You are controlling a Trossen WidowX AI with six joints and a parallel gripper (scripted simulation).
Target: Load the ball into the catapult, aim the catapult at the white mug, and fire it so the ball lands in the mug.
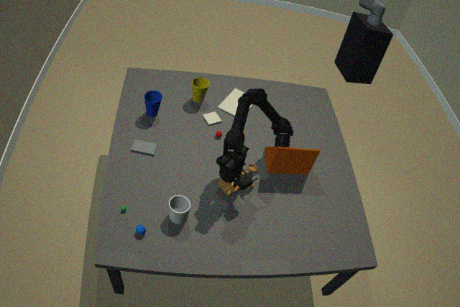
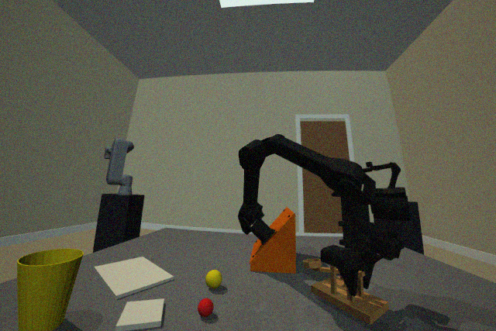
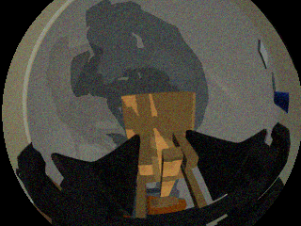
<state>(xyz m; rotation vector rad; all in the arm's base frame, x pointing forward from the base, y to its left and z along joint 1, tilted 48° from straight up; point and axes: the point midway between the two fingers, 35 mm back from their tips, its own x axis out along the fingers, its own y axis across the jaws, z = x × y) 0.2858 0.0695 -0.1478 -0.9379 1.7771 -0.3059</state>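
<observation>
The wooden catapult [image 1: 226,187] [image 2: 373,312] [image 3: 160,113] sits on the table in front of the orange wedge. My gripper [image 1: 237,185] [image 2: 359,290] [image 3: 163,137] points down and is shut on the catapult's wooden frame, with a finger on each side. The throwing cup [image 1: 253,167] [image 2: 314,263] is at the wedge end; no ball shows in it. The white mug [image 1: 179,214] stands upright, left and nearer the front edge in the top view. A red ball [image 1: 218,134] [image 2: 205,308], a yellow ball [image 2: 214,279], a green ball [image 1: 123,208] and a blue ball [image 1: 140,229] lie on the table.
The orange wedge [image 1: 291,161] [image 2: 282,255] stands by the arm's base. A yellow cup [image 1: 200,91] [image 2: 46,291] and a blue cup [image 1: 152,105] [image 3: 282,101] stand farther back. Two pale tiles [image 1: 212,118] [image 2: 134,275] and a grey block [image 1: 144,147] lie flat.
</observation>
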